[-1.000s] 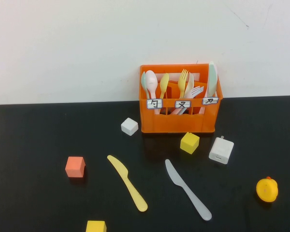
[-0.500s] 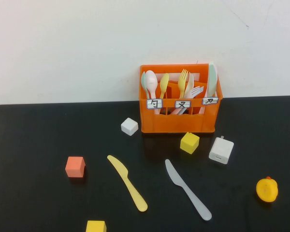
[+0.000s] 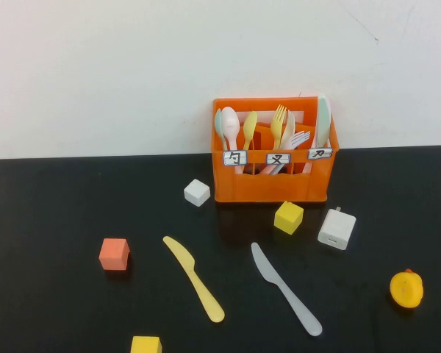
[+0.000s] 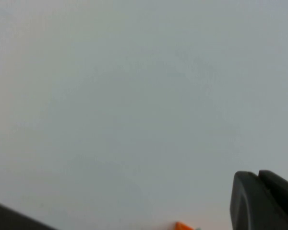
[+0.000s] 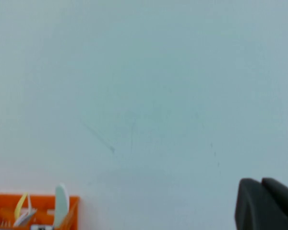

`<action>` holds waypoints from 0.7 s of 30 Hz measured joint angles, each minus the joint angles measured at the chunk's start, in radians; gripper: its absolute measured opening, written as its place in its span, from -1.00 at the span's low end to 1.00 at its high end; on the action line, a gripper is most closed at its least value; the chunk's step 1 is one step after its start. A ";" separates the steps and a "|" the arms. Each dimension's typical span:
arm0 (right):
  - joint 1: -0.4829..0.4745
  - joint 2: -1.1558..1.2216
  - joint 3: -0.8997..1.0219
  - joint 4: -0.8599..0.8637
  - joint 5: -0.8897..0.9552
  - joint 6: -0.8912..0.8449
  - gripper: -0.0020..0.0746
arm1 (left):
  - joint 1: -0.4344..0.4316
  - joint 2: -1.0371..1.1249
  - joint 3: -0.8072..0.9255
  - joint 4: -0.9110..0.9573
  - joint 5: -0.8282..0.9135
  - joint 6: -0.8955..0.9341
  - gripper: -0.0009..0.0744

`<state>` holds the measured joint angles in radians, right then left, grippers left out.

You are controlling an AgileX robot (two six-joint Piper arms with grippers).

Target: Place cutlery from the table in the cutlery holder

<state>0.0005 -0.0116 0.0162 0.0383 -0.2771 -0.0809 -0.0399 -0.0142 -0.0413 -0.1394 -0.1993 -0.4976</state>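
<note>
A pale yellow knife (image 3: pixel 193 278) and a light grey knife (image 3: pixel 285 288) lie flat on the black table (image 3: pixel 59 206), in front of the orange cutlery holder (image 3: pixel 272 184). The holder stands at the back by the wall; it also shows in the right wrist view (image 5: pixel 33 211), and its corner shows in the left wrist view (image 4: pixel 182 226). Neither arm shows in the high view. My left gripper (image 4: pixel 258 175) and my right gripper (image 5: pixel 260 181) are up off the table facing the wall, with their dark fingertips together and nothing between them.
The holder has spoons, forks and a pale green knife (image 3: pixel 323 121) in it. Around the knives lie a white cube (image 3: pixel 197 193), a yellow cube (image 3: pixel 288 217), a white charger (image 3: pixel 336 229), a coral cube (image 3: pixel 115 254), another yellow cube (image 3: pixel 145 344) and a yellow duck (image 3: pixel 406 289).
</note>
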 joint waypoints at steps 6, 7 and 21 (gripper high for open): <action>0.000 0.013 -0.208 -0.017 0.363 0.006 -0.95 | 0.000 0.056 -0.181 -0.004 0.301 0.037 -0.98; 0.000 0.028 -0.247 -0.017 0.401 0.006 -0.95 | 0.000 0.092 -0.209 -0.004 0.344 0.040 -0.98; 0.000 0.497 -0.468 0.185 0.765 -0.371 -0.95 | 0.000 0.659 -0.340 -0.241 0.582 0.150 -0.98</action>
<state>0.0005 0.4850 -0.4516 0.2238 0.4875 -0.4518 -0.0402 0.6445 -0.3814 -0.3803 0.3826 -0.3480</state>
